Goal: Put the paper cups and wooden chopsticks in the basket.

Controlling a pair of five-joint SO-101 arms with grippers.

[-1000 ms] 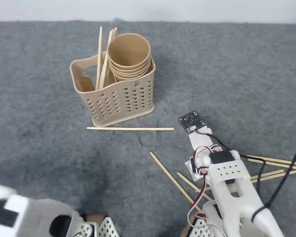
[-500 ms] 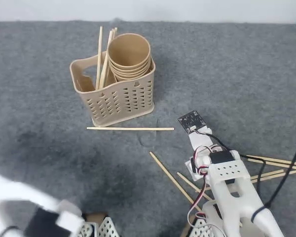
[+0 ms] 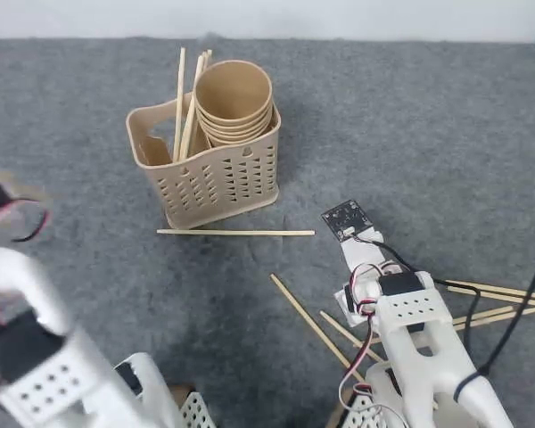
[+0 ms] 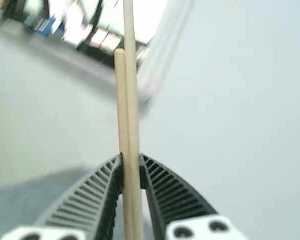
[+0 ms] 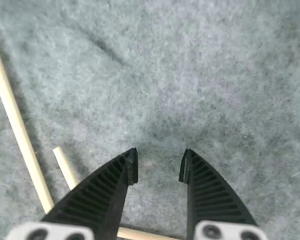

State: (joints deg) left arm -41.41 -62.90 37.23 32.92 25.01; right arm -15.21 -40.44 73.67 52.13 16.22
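Wooden chopsticks (image 4: 127, 100), two of them side by side, are sitting clamped between the fingers of the left hand (image 4: 131, 161). They are sticking out well past its fingertips, and everything beyond them is blurring out.

The right hand (image 5: 159, 162) is hanging just over the grey bench (image 3: 410, 134) with its fingers standing apart and nothing between them. A long chopstick (image 5: 17, 130) is lying flat on the bench off to one side of this hand. A shorter chopstick (image 5: 65, 165) is lying nearer, just beside the outer edge of one finger, though whether it is touching cannot be told.

Well ahead of the right hand, the beige basket (image 3: 209, 183) is standing upright. The paper cups (image 3: 234, 98) are sitting stacked inside it. Upright chopsticks (image 3: 185, 102) are leaning in the basket just beside the stack. A single chopstick (image 3: 236, 233) is lying flat between the basket and the right hand, close to the basket's foot. Further chopsticks (image 3: 495, 292) are lying behind this hand, beside its arm.
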